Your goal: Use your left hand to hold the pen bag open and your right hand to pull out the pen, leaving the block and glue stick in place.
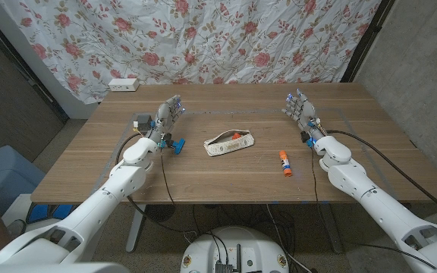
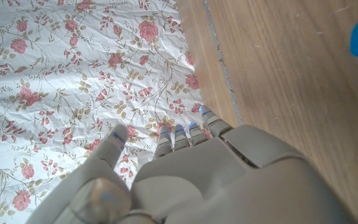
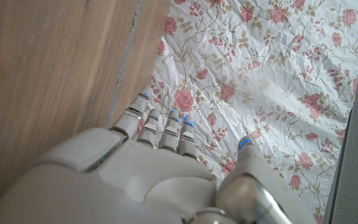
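Pen bag (image 1: 231, 142) lies mid-bench (image 1: 203, 171); left robot hand (image 1: 169, 115) and right robot hand (image 1: 300, 108) stand spread wide, holding nothing.

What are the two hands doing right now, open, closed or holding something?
Left hand: open, fingers up, holding nothing.
Right hand: open, fingers up, holding nothing.

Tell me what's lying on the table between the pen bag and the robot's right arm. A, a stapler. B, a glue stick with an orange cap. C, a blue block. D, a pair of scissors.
B: in the head view a glue stick with an orange cap lies on the wood between the pen bag and the right arm, apart from both.
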Controlling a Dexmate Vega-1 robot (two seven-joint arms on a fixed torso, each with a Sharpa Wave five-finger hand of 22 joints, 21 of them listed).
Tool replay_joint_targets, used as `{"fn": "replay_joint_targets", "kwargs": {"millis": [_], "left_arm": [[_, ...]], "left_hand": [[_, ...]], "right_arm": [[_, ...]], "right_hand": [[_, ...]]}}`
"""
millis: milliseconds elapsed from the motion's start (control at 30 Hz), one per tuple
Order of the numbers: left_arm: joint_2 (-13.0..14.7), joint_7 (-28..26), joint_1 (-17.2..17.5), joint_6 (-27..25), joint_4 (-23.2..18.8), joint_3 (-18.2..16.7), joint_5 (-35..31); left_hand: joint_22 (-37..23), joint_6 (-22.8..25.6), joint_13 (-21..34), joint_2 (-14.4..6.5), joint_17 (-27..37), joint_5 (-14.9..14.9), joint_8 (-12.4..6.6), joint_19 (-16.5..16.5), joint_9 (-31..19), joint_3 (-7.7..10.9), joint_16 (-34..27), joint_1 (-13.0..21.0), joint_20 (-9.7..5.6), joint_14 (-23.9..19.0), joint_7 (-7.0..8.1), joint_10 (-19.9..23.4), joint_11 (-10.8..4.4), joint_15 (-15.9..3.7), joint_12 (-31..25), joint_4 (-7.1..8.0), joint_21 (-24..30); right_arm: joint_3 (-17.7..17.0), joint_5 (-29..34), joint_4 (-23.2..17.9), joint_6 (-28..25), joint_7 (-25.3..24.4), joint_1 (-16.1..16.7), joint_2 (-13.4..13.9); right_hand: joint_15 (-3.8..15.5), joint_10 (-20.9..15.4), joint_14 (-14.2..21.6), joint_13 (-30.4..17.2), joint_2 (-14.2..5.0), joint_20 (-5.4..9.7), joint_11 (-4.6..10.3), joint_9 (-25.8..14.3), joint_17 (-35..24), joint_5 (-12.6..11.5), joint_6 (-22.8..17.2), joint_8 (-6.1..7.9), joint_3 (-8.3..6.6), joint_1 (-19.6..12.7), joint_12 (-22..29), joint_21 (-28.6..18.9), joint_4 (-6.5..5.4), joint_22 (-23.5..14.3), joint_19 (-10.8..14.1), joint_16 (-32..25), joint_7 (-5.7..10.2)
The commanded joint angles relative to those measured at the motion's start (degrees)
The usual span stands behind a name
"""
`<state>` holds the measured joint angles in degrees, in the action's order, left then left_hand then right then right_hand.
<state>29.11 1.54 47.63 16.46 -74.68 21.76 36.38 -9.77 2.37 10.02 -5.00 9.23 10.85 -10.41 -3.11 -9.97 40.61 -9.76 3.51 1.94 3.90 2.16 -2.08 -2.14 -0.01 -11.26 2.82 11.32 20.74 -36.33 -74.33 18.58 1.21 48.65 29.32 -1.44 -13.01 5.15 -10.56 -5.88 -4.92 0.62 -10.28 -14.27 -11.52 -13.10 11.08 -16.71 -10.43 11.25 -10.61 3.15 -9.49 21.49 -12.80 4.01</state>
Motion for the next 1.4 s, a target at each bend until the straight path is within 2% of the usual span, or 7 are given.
{"fn": "replay_joint_targets", "kwargs": {"millis": [33, 200, 433, 767, 967, 1100, 1400], "left_arm": [[-0.3, -3.0, 0.8, -0.4, -3.2, 0.3, -1.3], [1.0, -4.6, 2.1, -2.1, -6.4, 0.4, -2.2], [4.5, -7.0, 3.4, -6.0, -11.9, 0.6, -4.8], [7.9, -8.7, 3.5, -9.6, -16.0, 1.5, -8.9], [9.9, -11.1, 3.6, -12.1, -19.1, 2.3, -13.3], [11.4, -12.4, 3.7, -14.6, -21.8, 2.8, -16.1], [14.7, -15.7, 4.6, -20.8, -28.0, 3.6, -22.7]], "left_hand": [[-0.1, 0.1, 0.2, -3.4, 0.3, 0.4, -0.15, -0.6, -0.1, 0.38, -0.3, 0.1, -0.21, 0.5, 0.23, -0.6, 0.02, -0.15, -0.3, -0.15, 0.2], [-0.1, 0.6, 0.2, -3.3, 0.3, 0.3, -0.32, -0.7, -0.1, 0.34, -0.3, 0.2, -0.29, 0.4, 1.03, -0.5, -0.06, -0.21, -0.2, -0.62, 0.1], [0.0, 2.7, 0.2, -2.6, 0.3, 0.0, -0.84, -1.0, -0.1, 0.41, -0.4, 1.2, -0.47, 0.0, 1.29, 0.2, -0.52, -0.63, -0.3, -2.56, 0.0], [0.1, 5.8, 0.2, -1.4, 0.3, -0.6, -1.52, -1.3, 0.0, 1.33, -0.4, 4.7, -0.76, -0.4, 2.88, 0.7, -1.22, -0.53, -0.2, -8.41, -0.4], [0.1, 11.5, 0.2, -1.3, 0.4, -1.1, -2.42, -2.8, -0.1, 1.41, -0.8, 7.8, -0.82, -2.5, 3.65, 3.4, -2.25, -0.81, -0.8, -12.49, -0.1], [0.1, 14.8, 0.1, -0.9, 0.4, -1.1, -2.97, -4.1, -0.1, 1.18, -1.0, 9.4, -0.78, -4.0, 4.06, 5.0, -2.79, -1.0, -1.0, -13.39, 0.0], [0.1, 18.0, 0.1, 0.1, 0.4, -1.1, -3.41, -4.9, -0.1, 0.96, -0.8, 11.6, -0.9, -5.1, 4.39, 6.8, -3.32, -1.4, -1.1, -13.83, -0.1]], "right_arm": [[-1.6, -1.1, 0.5, 3.5, 0.6, 1.4, 0.0], [-1.8, -1.2, 1.0, 4.2, 1.1, 1.5, 0.1], [-2.0, -1.5, 1.0, 4.5, 1.6, 1.9, 0.3], [-2.2, -2.0, 1.2, 4.7, 2.2, 2.1, 0.4], [-2.2, -2.4, 2.1, 5.0, 3.0, 2.0, 0.2], [-2.1, -2.3, 2.6, 5.1, 3.3, 1.7, 0.1], [-1.8, -2.1, 3.9, 5.2, 3.8, 0.8, -0.1]], "right_hand": [[-0.13, 0.2, 0.0, -0.3, 0.08, 0.0, -0.42, -0.1, -0.3, -0.3, -0.3, 0.21, -0.37, 0.0, 0.1, -0.2, -0.14, -0.3, 0.2, -0.1, 0.04], [-0.07, 0.5, -0.3, -0.3, 0.05, 0.0, -0.41, -0.1, -0.3, -0.3, -0.2, 0.15, -0.33, 0.2, 0.0, -0.1, -0.25, -0.3, 0.0, 0.0, 0.03], [-0.05, 0.5, -0.4, -0.2, 0.07, 0.0, -0.34, -0.1, -0.2, -0.2, -0.3, 0.11, -0.35, 0.4, -0.1, -0.1, -0.23, -0.3, -0.2, 0.1, 0.0], [-0.17, 0.5, -0.3, -0.2, 0.08, 0.01, -0.31, -0.1, 0.0, -0.3, -0.3, 0.06, -0.46, 0.4, -0.1, -0.1, -0.09, -0.3, -0.3, 0.1, -0.05], [-0.15, 0.5, -0.4, -0.2, 0.05, 0.03, -0.45, -0.1, 0.1, -0.3, -0.3, 0.03, -0.56, 0.4, -0.1, -0.1, 0.02, -0.3, -0.3, 0.2, -0.09], [-0.12, 0.6, -0.5, -0.2, 0.03, 0.12, -0.27, -0.1, 0.1, -0.3, -0.3, 0.01, -0.62, 0.4, -0.2, -0.1, 0.07, -0.3, -0.4, 0.3, -0.1], [-0.11, 0.6, -0.4, -0.2, -0.06, 0.28, -0.37, -0.1, 0.3, -0.3, -0.4, 0.0, -0.82, 0.2, -0.2, -0.1, 0.33, -0.3, -0.5, 0.3, -0.09]]}}
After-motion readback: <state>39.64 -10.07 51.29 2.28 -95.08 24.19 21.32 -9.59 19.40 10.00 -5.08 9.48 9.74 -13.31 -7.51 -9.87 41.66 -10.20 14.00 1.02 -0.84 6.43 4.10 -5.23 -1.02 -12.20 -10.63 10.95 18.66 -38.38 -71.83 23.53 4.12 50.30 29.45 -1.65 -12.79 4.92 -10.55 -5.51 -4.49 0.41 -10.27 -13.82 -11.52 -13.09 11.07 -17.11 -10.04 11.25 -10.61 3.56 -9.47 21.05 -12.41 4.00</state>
